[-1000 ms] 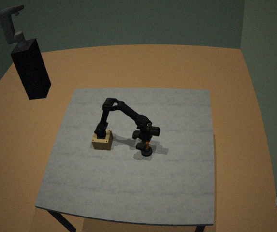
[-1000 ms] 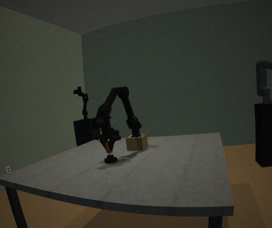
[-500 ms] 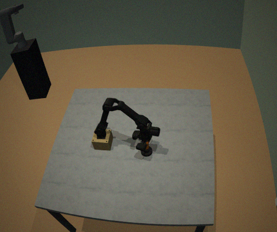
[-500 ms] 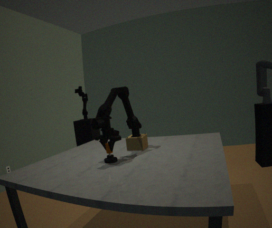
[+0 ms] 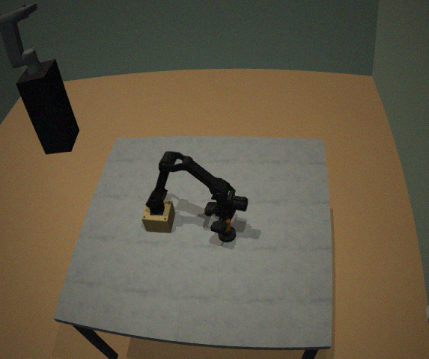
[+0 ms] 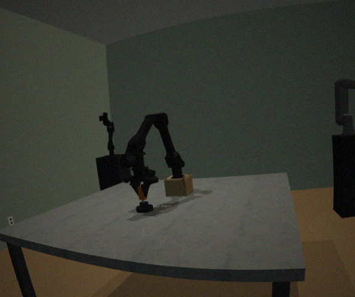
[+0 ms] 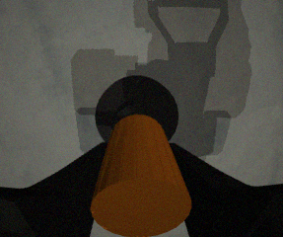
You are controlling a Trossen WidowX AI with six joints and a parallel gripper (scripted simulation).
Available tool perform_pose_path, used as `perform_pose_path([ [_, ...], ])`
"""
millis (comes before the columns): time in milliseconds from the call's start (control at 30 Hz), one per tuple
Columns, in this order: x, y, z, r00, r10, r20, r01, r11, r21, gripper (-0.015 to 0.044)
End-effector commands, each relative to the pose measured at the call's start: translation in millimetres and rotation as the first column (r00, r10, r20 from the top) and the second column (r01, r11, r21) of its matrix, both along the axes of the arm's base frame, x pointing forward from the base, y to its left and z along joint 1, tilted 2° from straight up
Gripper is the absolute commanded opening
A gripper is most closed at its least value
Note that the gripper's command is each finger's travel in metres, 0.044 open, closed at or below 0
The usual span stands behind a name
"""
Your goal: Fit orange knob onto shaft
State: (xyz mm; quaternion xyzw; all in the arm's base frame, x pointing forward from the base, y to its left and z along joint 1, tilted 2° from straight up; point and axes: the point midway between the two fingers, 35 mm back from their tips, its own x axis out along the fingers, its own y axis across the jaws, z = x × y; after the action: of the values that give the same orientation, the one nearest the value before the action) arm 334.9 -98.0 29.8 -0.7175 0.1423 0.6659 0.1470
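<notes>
The orange knob [image 5: 228,224] [image 6: 142,193] [image 7: 140,178] is held between the fingers of my gripper [image 6: 141,193] [image 7: 138,148], slightly tilted in the exterior view. The black round pedestal [image 5: 227,235] [image 6: 144,208] [image 7: 136,89] stands on the table directly below it. In the exterior view a short piece of the silver shaft [image 6: 143,200] shows between the knob's lower end and the pedestal; the knob is not down on the pedestal. The knob's hole and the shaft's flat side are hidden, so I cannot tell how they line up.
The arm's base stands on a wooden block [image 5: 159,224] [image 6: 179,186] on the grey table [image 5: 207,286] [image 6: 222,230]. Another arm on a black stand [image 5: 49,111] [image 6: 350,176] is off the table. A further dark arm [image 6: 110,137] stands behind the table.
</notes>
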Motion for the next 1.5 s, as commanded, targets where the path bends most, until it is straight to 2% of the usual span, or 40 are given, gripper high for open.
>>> perform_pose_path([
  [0, 1.0, 0.2, -0.7, 1.000, 0.005, 0.003, -0.005, 1.000, 0.001, 0.0000],
  [333, 0.8, 0.5, 4.5, 1.000, -0.021, 0.003, 0.021, 1.000, 0.003, 0.0000],
  [500, 0.9, 0.3, 5.0, 0.972, -0.236, 0.003, 0.236, 0.972, 0.019, 0.0000],
  [667, 0.5, -0.1, 4.6, 0.856, -0.517, -0.004, 0.517, 0.855, 0.042, 0.0000],
  [833, -0.4, -0.7, 3.3, 0.640, -0.769, -0.019, 0.768, 0.638, 0.062, 0.0000],
  [1067, -0.7, -1.6, 2.0, 0.213, -0.976, -0.049, 0.975, 0.208, 0.081, 0.0000],
  [1267, 0.3, -2.0, 2.2, -0.198, -0.977, -0.081, 0.975, -0.205, 0.085, 0.0000],
  [1467, 1.4, -1.6, 2.8, -0.561, -0.820, -0.110, 0.818, -0.570, 0.075, 0.0000],
])
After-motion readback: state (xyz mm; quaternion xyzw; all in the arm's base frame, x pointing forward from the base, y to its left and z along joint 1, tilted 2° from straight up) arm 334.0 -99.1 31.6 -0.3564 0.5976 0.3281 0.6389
